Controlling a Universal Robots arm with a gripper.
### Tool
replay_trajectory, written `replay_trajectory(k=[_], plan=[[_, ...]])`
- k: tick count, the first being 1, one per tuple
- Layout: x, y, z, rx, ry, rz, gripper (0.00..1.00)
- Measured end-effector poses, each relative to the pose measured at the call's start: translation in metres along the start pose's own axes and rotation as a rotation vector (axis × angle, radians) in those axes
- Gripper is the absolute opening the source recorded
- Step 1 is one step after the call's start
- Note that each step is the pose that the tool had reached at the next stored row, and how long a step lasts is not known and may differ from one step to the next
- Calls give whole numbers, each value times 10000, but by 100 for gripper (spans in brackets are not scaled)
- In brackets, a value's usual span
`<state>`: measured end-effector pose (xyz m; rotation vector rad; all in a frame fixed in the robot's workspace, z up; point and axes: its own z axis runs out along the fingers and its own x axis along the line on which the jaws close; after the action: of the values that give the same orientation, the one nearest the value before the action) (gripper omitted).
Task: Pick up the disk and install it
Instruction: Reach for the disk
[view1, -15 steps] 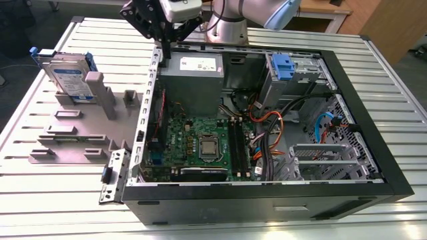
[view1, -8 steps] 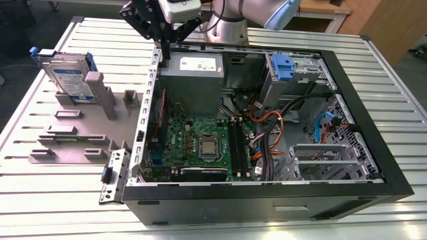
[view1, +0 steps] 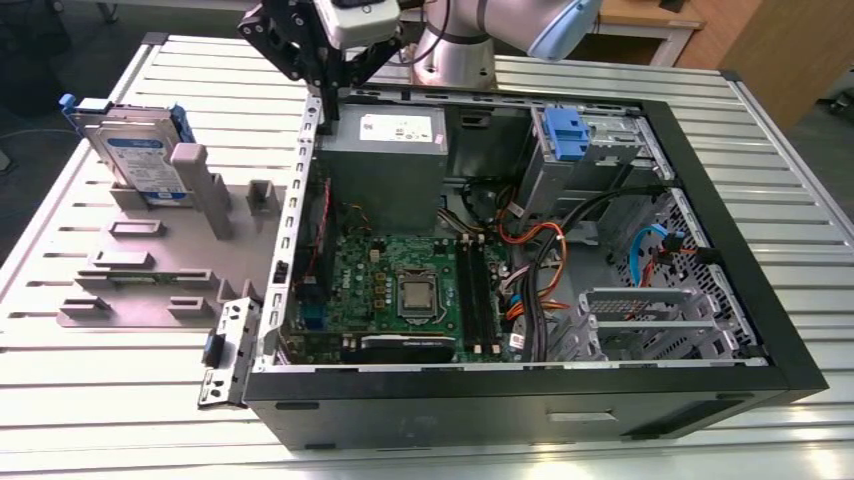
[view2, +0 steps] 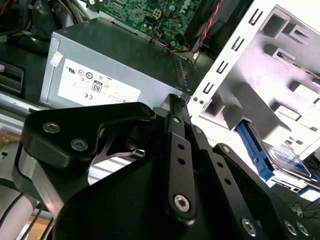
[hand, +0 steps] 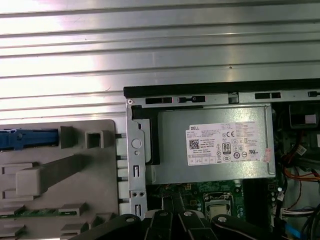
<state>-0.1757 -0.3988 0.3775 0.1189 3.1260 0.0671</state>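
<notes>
The gripper (view1: 322, 92), fingers pressed together, hangs over the computer case (view1: 467, 410) at top centre of the exterior view. The disk (view1: 140, 160) stands in the grey holder (view1: 160, 270), upper left.

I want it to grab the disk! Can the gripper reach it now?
Probably yes. The disk stands upright in the grey holder, outside the computer case, with nothing over it; the gripper hangs close by above the case's edge.

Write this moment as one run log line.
pincer: shut, empty, above case wall | disk: standing in grey holder | install: not done
</notes>
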Motion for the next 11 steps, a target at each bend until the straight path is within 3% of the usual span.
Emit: replay_trajectory(k=[11], plan=[[13, -2, 22, 2, 20, 1, 11]])
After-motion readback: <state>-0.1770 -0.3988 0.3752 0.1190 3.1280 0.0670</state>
